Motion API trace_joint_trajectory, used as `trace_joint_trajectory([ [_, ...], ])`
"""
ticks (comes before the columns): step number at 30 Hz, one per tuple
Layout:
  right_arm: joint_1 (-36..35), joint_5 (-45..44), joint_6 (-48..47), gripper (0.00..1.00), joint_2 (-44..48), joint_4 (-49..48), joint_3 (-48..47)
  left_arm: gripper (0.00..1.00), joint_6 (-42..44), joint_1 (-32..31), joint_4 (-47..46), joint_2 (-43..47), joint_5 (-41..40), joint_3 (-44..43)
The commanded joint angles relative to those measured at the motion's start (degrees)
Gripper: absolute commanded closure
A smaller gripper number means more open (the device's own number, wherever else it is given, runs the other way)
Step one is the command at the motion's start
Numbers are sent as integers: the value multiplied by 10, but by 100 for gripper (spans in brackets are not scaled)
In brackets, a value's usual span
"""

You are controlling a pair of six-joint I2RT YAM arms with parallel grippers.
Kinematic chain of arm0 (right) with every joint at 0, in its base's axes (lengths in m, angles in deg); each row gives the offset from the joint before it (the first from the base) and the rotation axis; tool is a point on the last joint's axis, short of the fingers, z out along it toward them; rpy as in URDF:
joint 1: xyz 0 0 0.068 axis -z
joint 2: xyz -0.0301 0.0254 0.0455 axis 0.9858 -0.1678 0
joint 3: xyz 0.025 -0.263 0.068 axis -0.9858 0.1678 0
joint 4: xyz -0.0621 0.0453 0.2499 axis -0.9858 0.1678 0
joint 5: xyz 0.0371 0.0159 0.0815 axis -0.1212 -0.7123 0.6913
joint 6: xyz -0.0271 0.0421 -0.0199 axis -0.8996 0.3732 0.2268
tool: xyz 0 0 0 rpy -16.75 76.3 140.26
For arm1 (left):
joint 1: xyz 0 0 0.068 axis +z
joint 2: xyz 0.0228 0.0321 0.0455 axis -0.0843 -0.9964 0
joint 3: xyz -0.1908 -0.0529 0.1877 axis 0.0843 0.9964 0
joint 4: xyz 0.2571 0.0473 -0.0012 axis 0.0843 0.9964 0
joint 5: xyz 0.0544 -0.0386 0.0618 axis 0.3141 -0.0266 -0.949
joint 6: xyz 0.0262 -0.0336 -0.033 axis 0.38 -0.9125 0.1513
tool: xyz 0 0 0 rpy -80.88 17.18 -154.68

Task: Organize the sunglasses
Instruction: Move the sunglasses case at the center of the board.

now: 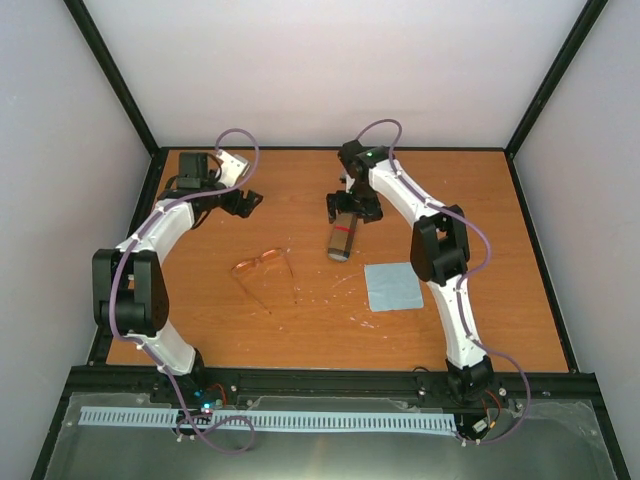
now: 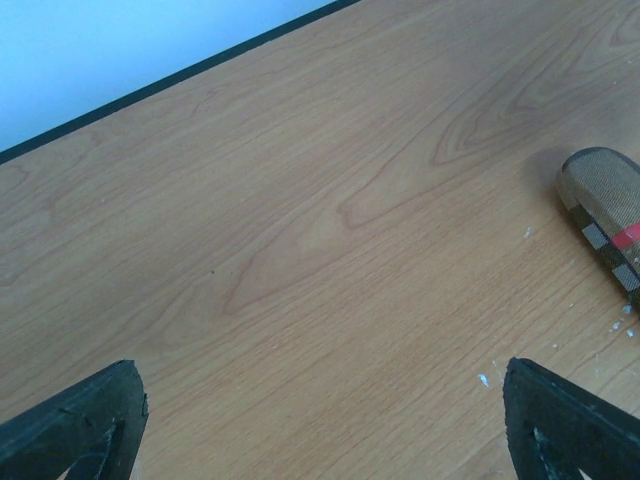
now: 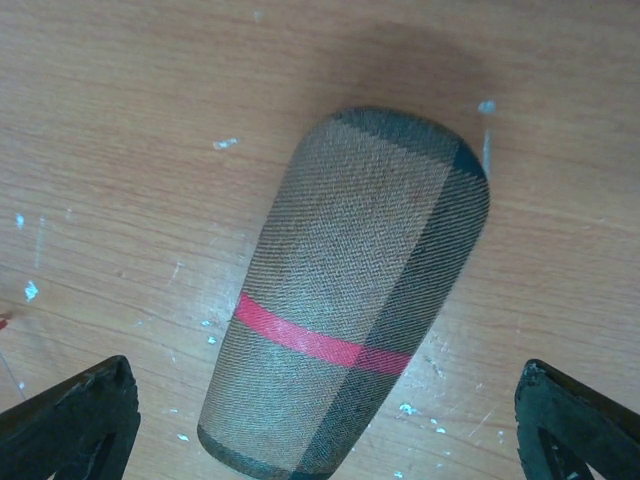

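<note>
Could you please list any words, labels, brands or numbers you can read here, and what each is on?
None can be read: the plaid glasses case shows only a red stripe, and the sunglasses, blue cloth and wooden table bear no visible writing.

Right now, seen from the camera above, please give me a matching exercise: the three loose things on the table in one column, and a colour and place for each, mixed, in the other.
Column one:
1. sunglasses
2. glasses case
3. cloth

Column two:
a. light blue, lying flat, farthest right
b. orange-pink lenses, arms unfolded, farthest left
c. tan plaid with one red stripe, between the other two

Pairs: 1-b, 2-c, 3-a.
</note>
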Motion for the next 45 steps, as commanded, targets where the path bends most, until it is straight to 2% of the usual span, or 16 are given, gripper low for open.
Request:
trace_joint_trajectory([
  [1, -12, 10, 17, 0, -29, 52, -26, 4, 16, -1, 12, 6, -7, 2],
  [8, -23, 17, 28, 0, -66, 60, -44, 4, 14, 0, 3, 15, -5, 24],
  [11, -24, 18, 26, 3, -78, 57, -53, 4, 13, 0, 2, 17, -3, 26],
  [19, -24, 11, 22, 29, -99, 67, -61, 3, 9, 0, -1, 19, 2, 36],
  [24, -24, -4, 15, 34, -98, 84, -60, 4, 5, 0, -2, 19, 6, 39],
  [31, -17, -75, -4, 42, -74, 135, -42, 4, 7, -1, -4, 16, 9, 41],
  [34, -1, -92, 43, 45, -41, 121, 24, 4, 5, -1, -7, 15, 13, 42],
  [45, 124, -79, 304, 49, 136, -58, 306, 4, -1, 0, -15, 19, 28, 54],
])
